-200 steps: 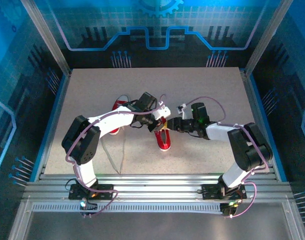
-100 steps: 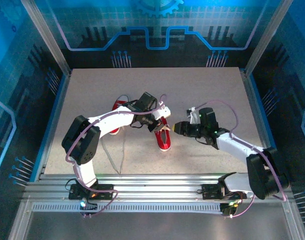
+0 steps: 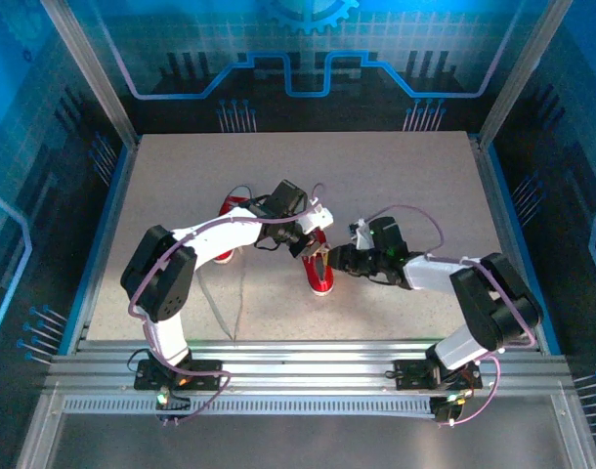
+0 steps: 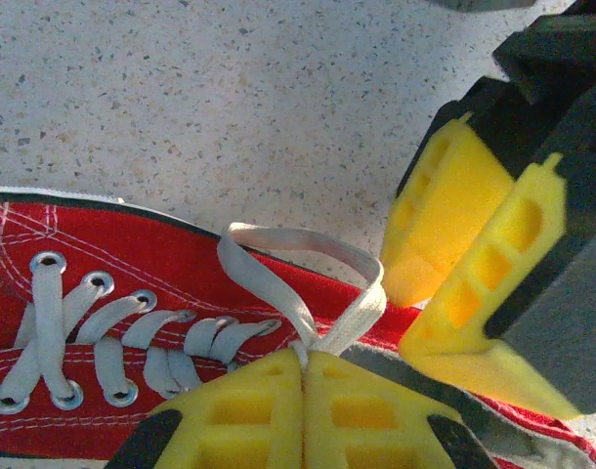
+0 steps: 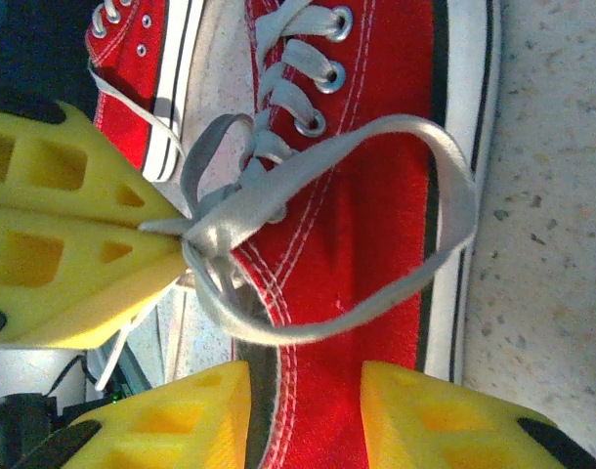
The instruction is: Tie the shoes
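On the table (image 3: 405,176), near its middle, lie two things. The far shoe (image 3: 235,207) is to the left and behind, partly under the left arm. The near shoe (image 3: 319,278) is to the right of it and closer to the arm bases. The left gripper (image 3: 306,244) is over the near shoe and pinches a loop of its lace (image 4: 278,278). The right gripper (image 3: 331,258) is just right of the left one, its fingers apart over the same shoe.

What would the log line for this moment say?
task: tie shoes | left claw: shut on lace loop | right claw: open, at red shoe
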Motion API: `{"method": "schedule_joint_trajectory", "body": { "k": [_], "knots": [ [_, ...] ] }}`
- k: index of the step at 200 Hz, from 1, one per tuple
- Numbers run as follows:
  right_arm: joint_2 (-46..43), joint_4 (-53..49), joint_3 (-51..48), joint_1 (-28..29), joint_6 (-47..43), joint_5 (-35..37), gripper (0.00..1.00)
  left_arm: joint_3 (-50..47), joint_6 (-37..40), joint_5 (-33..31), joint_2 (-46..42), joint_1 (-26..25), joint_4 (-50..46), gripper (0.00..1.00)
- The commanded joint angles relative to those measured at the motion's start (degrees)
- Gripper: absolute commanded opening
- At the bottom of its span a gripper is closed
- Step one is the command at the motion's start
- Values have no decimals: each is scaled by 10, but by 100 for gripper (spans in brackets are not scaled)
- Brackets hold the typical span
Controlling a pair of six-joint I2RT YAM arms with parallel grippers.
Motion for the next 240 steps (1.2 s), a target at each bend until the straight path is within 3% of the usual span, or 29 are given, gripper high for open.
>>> {"method": "schedule_joint_trajectory", "body": {
  "k": [1,100,182,199,240],
  "knots": [
    [20,67,15,5,28,-14,36,6,-5,20,9,4,5,7],
    [26,58,39,1,14,1,37,-3,-5,24,5,5,10,7],
    [29,68,39,-7,10,-4,30,-5,-5,26,5,4,11,7],
    [28,69,38,-7,9,-4,25,-5,-4,25,4,4,10,7],
    [18,64,32,-9,2,1,0,-8,-4,23,1,4,11,7]
  ]
}}
